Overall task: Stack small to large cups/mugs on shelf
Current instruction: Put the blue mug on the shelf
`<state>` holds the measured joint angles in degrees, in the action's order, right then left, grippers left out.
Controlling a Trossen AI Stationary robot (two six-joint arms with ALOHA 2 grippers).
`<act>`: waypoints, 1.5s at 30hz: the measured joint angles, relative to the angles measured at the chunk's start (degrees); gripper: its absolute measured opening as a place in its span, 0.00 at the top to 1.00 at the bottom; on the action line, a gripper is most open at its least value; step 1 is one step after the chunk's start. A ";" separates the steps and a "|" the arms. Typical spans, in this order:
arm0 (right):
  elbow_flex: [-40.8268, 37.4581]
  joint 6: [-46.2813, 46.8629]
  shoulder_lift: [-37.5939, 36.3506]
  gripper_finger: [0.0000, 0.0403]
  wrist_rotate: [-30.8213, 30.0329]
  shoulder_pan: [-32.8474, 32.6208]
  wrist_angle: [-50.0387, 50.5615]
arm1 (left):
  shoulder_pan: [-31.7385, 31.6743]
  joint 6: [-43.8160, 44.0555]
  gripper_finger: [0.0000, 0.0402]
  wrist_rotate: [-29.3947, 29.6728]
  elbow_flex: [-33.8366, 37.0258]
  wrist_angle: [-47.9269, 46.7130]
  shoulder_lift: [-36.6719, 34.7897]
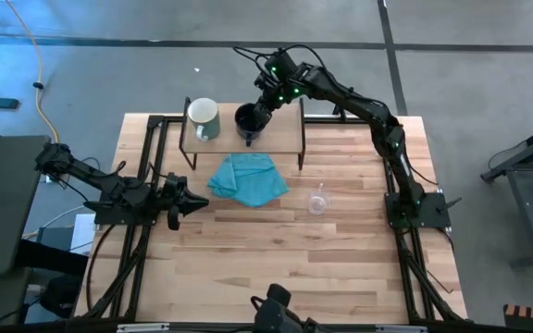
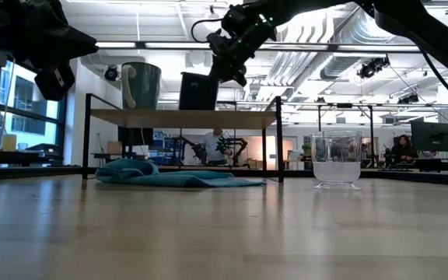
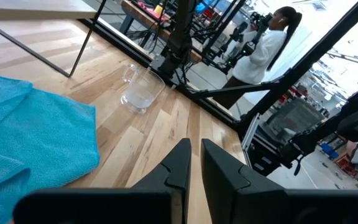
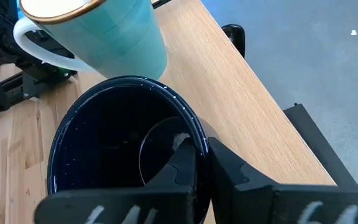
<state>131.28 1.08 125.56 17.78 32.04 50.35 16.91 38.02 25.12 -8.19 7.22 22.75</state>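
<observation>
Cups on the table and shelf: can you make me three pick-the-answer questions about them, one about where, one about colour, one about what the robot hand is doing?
1. Where is the glass cup?
A. on the shelf
B. on the table
C. on the cloth

2. What colour is the cloth?
A. red
B. yellow
C. blue-green

3. What is the right gripper doing?
A. pinching the black mug's rim
B. hanging open over the cloth
C. holding the glass cup

Answers: 1 B, it stands on the table, beside the cloth. 2 C, it looks teal. 3 A, its fingers close on the black mug on the shelf.
</observation>
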 joint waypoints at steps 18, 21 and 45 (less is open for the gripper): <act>-0.09 -0.94 0.15 0.87 -0.19 -0.18 -2.14 | 0.00 -0.12 0.94 0.00 0.00 -0.11 0.01; -0.09 -0.94 0.15 0.87 -0.07 -0.18 -2.14 | 0.00 -0.15 0.94 0.00 0.00 -0.13 0.02; -0.09 0.19 0.13 0.82 -0.87 -0.07 1.47 | 0.00 -0.20 0.94 -0.02 0.00 -0.13 0.02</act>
<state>131.20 1.27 125.69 16.91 31.97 51.82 16.90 37.82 25.10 -8.19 7.09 22.76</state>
